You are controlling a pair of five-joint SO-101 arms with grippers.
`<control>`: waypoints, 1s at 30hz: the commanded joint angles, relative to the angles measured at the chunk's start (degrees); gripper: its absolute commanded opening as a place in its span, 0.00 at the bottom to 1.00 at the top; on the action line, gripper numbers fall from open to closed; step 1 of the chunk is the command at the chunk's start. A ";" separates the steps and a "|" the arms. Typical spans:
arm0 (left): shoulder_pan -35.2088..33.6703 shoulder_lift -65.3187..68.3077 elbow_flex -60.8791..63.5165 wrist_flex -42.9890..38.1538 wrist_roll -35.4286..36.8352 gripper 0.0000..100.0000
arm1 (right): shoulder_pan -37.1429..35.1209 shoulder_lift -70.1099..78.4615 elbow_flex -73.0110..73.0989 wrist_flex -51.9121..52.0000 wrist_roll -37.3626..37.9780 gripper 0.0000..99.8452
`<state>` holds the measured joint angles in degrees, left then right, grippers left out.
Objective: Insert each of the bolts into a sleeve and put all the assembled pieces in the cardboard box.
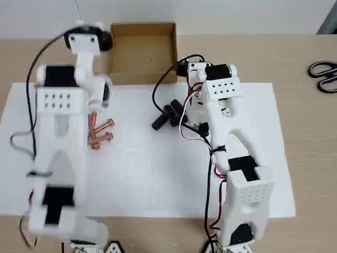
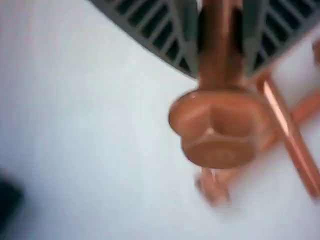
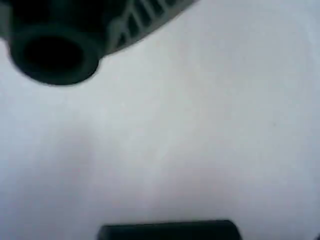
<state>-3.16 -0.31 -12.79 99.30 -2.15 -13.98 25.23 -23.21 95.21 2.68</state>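
Note:
My left gripper (image 1: 93,117) is shut on a copper bolt (image 2: 220,130) and holds it by the shank, hex head down, just above the white mat (image 1: 142,168). More loose bolts (image 1: 101,133) lie on the mat right beside it, and they also appear as copper bolts (image 2: 295,145) in the left wrist view. At the mat's middle back, my right gripper (image 1: 174,112) is shut on a black sleeve (image 3: 50,52) whose open bore faces the wrist camera. Another black sleeve (image 3: 170,230) lies on the mat close by. The cardboard box (image 1: 142,55) stands open at the back.
Black sleeves (image 1: 162,122) lie clustered by the right gripper, with that arm's cables looping over them. Scissors (image 1: 324,74) lie on the wooden table at the far right. The mat's centre and front are bare.

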 commanded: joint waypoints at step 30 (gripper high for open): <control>0.97 -29.36 66.59 -35.52 -5.71 0.11 | -0.31 -4.09 -0.35 -0.48 -0.62 0.00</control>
<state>-2.55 -27.74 54.11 65.27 -7.87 -13.98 25.23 -23.21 95.21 2.68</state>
